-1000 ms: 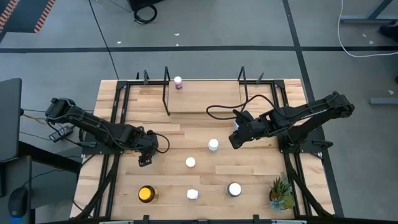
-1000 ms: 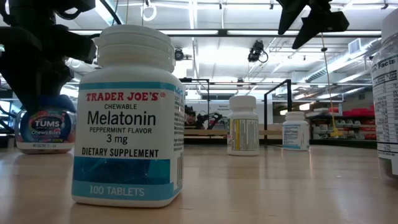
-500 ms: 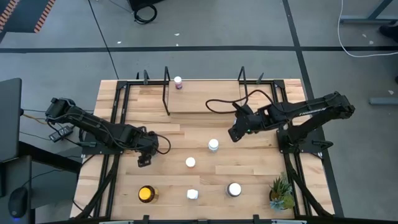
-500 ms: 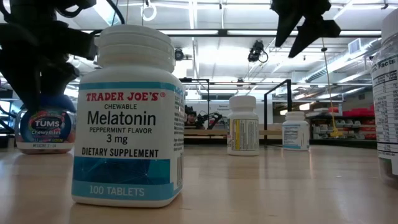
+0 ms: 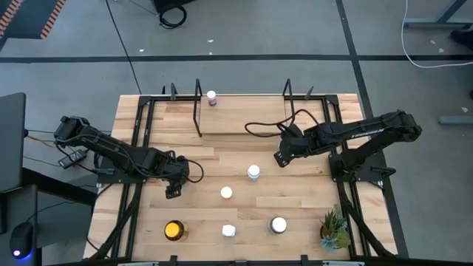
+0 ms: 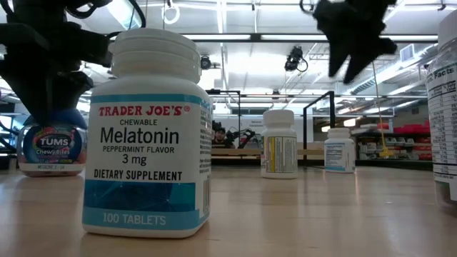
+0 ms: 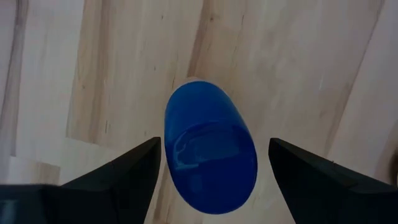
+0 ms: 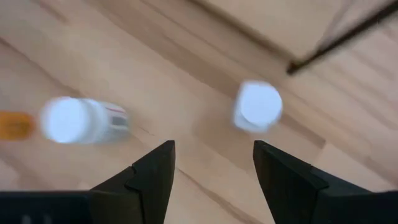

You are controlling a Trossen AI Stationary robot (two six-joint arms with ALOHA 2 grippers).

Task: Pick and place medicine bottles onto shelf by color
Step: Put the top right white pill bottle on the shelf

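My left pincer [image 7: 211, 163] hangs wide open straddling the blue-lidded bottle [image 7: 210, 149] on the desk [image 5: 244, 148], not gripping. Right pincer [image 8: 213, 163] is open and empty above the white-capped bottles [image 8: 257, 106], shelf [image 5: 244, 118] nearby.

Light: bright, even, from ceiling strip lights [image 6: 235, 37] | Shadows: soft, faint on surface [image 5: 244, 207] | Glare: pale sheen on blue lid [image 7: 210, 155] | Blur: right wrist view smeared, white-capped bottles [image 8: 257, 106] fuzzy | Focus: melatonin bottle [image 6: 146, 135] sharp, backlit arms dark.
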